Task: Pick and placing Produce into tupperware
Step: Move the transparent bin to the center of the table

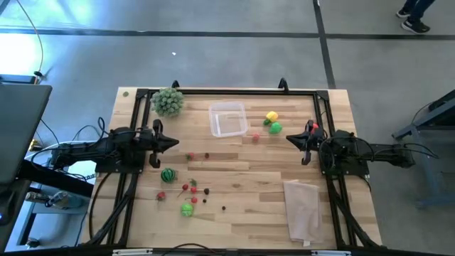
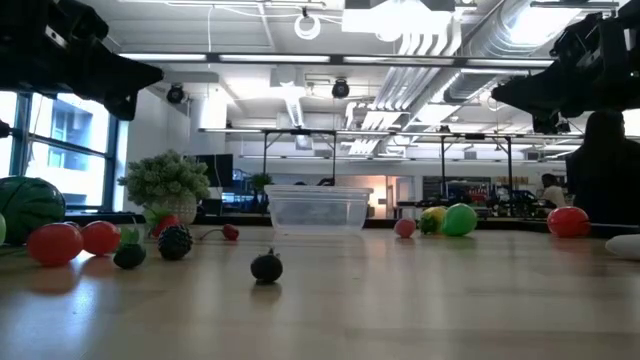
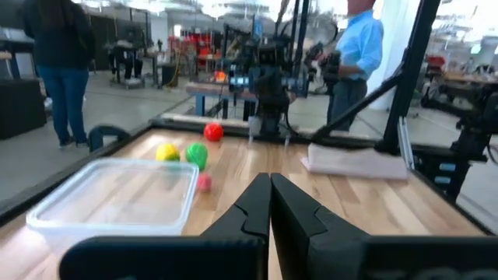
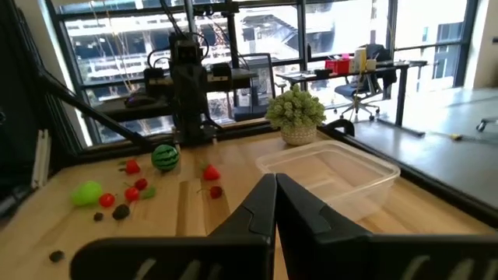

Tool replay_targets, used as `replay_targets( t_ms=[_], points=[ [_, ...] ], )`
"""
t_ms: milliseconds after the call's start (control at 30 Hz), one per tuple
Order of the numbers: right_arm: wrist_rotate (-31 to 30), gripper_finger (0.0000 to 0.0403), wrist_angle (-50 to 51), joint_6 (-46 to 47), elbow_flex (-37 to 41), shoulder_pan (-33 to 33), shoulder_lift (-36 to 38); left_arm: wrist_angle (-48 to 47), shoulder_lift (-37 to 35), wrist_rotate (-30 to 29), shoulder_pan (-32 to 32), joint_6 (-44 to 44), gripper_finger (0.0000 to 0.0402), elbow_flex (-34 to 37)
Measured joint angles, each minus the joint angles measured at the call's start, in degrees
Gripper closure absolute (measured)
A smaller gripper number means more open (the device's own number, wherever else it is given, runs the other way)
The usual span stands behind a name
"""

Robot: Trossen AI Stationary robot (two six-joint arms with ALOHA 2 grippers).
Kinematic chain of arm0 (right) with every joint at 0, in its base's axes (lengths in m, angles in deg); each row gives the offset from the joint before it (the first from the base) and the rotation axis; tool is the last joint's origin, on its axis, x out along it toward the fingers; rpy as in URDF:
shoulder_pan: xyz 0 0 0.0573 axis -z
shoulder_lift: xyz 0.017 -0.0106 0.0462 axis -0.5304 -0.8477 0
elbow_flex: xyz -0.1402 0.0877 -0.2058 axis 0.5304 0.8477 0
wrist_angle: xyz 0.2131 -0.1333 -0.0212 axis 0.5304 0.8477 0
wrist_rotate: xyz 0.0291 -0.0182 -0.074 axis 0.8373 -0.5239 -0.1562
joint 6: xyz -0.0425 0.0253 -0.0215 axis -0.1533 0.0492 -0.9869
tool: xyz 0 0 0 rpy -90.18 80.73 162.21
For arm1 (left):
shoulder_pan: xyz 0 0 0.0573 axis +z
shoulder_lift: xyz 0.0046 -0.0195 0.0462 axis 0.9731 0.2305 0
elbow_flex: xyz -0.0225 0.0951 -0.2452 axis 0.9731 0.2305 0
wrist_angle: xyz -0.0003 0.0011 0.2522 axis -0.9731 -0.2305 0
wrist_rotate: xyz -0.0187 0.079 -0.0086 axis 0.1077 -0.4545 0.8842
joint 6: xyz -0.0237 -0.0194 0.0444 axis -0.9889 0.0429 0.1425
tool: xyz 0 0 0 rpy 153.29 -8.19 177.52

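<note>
The clear tupperware (image 1: pixel 227 119) stands on the far middle of the table with nothing in it. Produce lies scattered on the wood. A yellow piece (image 1: pixel 271 116), a green piece (image 1: pixel 276 128) and a small red one (image 1: pixel 255 138) lie to its right. The dark-striped green ball (image 1: pixel 168 175), red berries (image 1: pixel 190 156), a green piece (image 1: pixel 186 209) and dark berries (image 2: pixel 266 266) lie at the near left. My left gripper (image 1: pixel 176 142) and right gripper (image 1: pixel 289 139) hover shut above the table, pointing level toward each other, with nothing held.
A bushy pale-green plant (image 1: pixel 168 101) stands at the far left corner. A folded beige cloth (image 1: pixel 302 210) lies at the near right. A red ball (image 1: pixel 311 126) sits beside the right arm. A black frame (image 1: pixel 227 91) edges the table. People (image 3: pixel 362 47) stand beyond it.
</note>
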State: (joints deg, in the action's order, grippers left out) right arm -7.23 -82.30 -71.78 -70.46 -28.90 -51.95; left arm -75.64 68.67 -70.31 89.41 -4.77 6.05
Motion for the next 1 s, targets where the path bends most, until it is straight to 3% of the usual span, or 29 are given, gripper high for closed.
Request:
replay_targets(
  t_ms=[133,433,667,800,1000],
  points=[
    [0.0,0.0403,0.0,-0.8,0.0,0.0,0.0,2.1,0.0,-0.6,0.0,0.0,0.0401,0.0],
    [-2.8,0.0403,-2.2,17.2,0.0,0.0,0.0,9.4,0.0,-7.1,0.0,2.0,0.0401,0.0],
    [-14.3,0.0403,-3.2,21.6,0.0,0.0,0.0,16.3,0.0,-12.1,0.0,5.9,0.0401,0.0],
    [-14.9,0.0403,-3.5,22.0,0.0,0.0,0.0,20.5,0.2,-12.1,0.0,8.1,0.0401,-0.3],
    [-14.5,0.0403,-7.2,20.2,0.0,0.0,0.0,16.0,5.3,-12.1,0.0,7.6,0.0401,-6.4]
  ],
)
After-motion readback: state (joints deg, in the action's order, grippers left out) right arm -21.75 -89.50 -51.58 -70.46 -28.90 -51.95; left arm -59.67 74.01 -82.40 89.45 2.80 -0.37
